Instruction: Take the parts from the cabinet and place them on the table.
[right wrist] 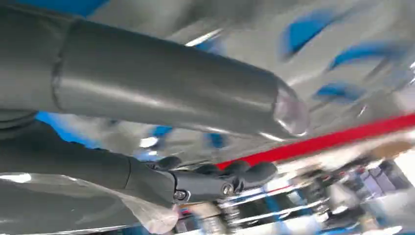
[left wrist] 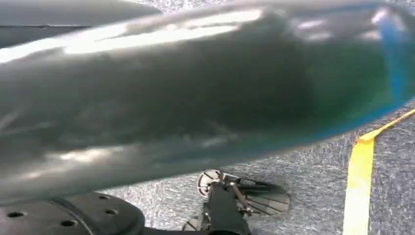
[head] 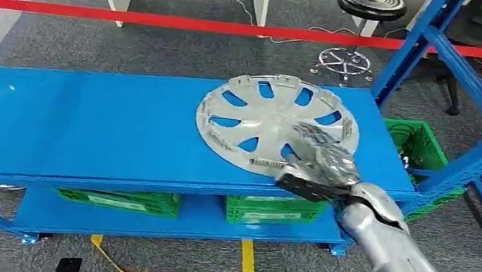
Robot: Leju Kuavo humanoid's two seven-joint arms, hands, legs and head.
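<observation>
Silver plastic, spoked and slotted — the wheel cover [head: 274, 123] lies on the blue worktop [head: 83, 128], flat, its near rim not in my right hand [head: 319, 165]. From the head view I see that hand blurred above the cover's near right part, with no part of the hand under the rim, right at the worktop's front edge. The right wrist view agrees: the thick grey thumb [right wrist: 171, 93] shows in front of the silver face of the cover, with the darker fingers [right wrist: 235, 174] on the same side of it, so I read the hand as not gripping the wheel cover. The bulk of the cover spreads away from the hand, up and to its left, over the worktop. Below the hand, on the lower shelf, sit green crates [head: 271, 208], and another green crate [head: 418, 147] stands on the floor just to the hand's right, beside the blue rack uprights [head: 473, 83]. Farther beyond the hand a red tape [head: 169, 21] runs across the grey carpet, with a black stool [head: 370, 5] behind it. My left hand — I cannot tell its state; its wrist view is a blurred grey surface above carpet and a yellow floor tape [left wrist: 359, 186].
</observation>
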